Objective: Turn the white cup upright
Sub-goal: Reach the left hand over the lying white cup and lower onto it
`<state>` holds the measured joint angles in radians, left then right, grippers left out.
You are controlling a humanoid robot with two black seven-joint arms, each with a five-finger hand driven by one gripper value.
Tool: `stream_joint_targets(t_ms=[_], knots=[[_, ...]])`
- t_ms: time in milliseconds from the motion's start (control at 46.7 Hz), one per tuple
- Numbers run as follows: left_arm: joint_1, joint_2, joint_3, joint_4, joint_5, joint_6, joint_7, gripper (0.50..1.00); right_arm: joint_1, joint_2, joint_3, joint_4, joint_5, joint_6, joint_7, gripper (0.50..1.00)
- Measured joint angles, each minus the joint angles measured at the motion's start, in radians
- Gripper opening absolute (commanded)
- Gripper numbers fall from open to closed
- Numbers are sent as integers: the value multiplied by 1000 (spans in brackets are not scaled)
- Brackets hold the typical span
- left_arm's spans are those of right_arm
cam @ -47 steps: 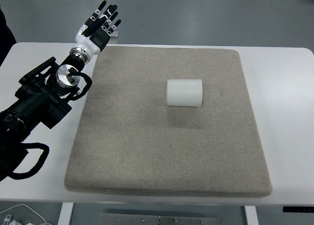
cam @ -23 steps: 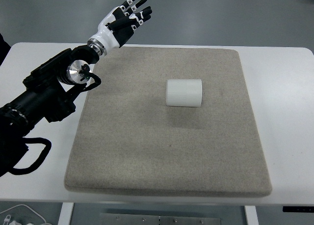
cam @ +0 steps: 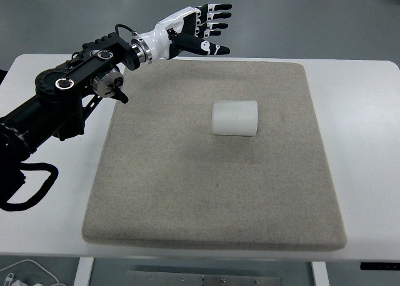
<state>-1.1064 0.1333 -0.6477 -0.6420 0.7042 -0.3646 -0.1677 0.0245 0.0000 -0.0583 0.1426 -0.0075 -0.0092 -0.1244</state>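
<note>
A white ribbed cup (cam: pixel 234 118) lies on its side near the middle of the grey felt mat (cam: pixel 212 198). My left hand (cam: pixel 199 30) hovers over the mat's far edge, up and to the left of the cup and well apart from it. Its fingers are spread and point right, holding nothing. The black left arm (cam: pixel 69 95) comes in from the picture's left edge. No right arm shows.
The mat covers most of a white table (cam: pixel 362 123). White cables (cam: pixel 19 278) hang below the table's front left corner. Grey floor lies beyond the far edge.
The left arm has swung right and forward; the hand moved from beyond the mat's far left corner to above the mat's far edge, fingers still spread. The cup has not moved.
</note>
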Motion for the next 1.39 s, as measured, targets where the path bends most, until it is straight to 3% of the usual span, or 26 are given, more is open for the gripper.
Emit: stream_joint_targets(t_ms=[321, 729, 964, 1393], knots=[[-90, 84, 172, -155, 182, -12, 84, 994, 0, 0, 0, 0, 0, 0, 0, 930], [-168, 85, 369, -251, 229, -15, 204, 994, 0, 0, 0, 0, 0, 0, 0, 930], [-169, 73, 407, -251, 379, -17, 215, 994, 0, 0, 0, 0, 0, 0, 0, 930], [-165, 17, 411, -233, 426, -14, 234, 994, 0, 0, 0, 0, 0, 0, 0, 930]])
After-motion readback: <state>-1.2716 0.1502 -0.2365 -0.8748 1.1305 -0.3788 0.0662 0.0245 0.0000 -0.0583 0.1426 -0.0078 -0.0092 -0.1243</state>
